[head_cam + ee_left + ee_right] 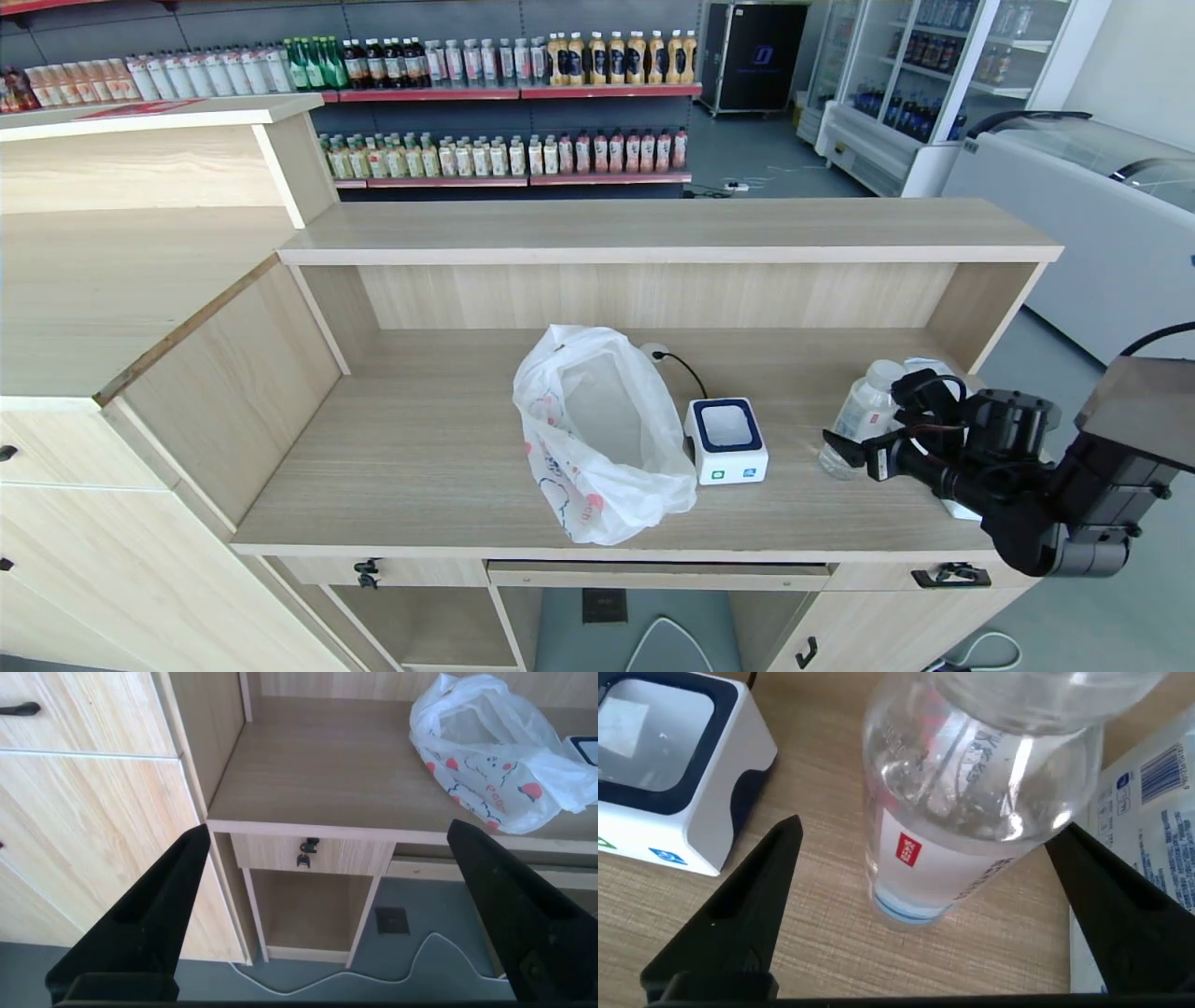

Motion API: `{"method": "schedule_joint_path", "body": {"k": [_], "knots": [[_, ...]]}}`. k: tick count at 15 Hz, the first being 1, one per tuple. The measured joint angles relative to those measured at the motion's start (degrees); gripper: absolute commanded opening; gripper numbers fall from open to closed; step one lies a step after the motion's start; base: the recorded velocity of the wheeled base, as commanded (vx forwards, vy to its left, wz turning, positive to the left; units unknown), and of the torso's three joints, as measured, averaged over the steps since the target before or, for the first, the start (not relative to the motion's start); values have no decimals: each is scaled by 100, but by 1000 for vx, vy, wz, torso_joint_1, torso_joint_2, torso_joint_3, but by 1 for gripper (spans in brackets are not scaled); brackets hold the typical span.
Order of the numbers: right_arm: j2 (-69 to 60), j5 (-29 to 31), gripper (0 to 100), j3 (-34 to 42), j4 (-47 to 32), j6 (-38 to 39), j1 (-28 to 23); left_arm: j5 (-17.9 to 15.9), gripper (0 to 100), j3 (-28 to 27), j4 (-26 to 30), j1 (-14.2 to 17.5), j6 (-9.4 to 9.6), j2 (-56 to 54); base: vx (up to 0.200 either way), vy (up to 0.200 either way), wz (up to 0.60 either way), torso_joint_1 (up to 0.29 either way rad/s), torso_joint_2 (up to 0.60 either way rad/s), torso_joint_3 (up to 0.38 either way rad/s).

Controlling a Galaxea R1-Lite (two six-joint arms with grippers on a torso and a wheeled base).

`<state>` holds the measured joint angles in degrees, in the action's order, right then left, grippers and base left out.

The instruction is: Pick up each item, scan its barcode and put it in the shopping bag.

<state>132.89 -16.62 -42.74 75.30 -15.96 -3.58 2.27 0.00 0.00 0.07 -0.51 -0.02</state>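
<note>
Head view: right gripper (845, 448) stood jaws apart, flanking the bottle (864, 411) near the counter's (420, 448) right edge; left gripper (329, 831) also spread.

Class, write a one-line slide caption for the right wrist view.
Open right gripper faces a clear bottle standing beside the white scanner.

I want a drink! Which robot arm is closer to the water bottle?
Right. The right gripper is at the water bottle, open fingers either side. The left gripper is held up in front of the counter's near edge, left of the shopping bag.
</note>
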Motion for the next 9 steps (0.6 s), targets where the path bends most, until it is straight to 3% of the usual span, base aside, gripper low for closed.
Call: {"method": "schedule_joint_path", "body": {"k": [9], "knots": [[433, -407, 100, -527, 130, 26, 50, 0, 100, 0, 0, -2, 0, 0, 0, 0, 0, 0, 0, 0]]}}
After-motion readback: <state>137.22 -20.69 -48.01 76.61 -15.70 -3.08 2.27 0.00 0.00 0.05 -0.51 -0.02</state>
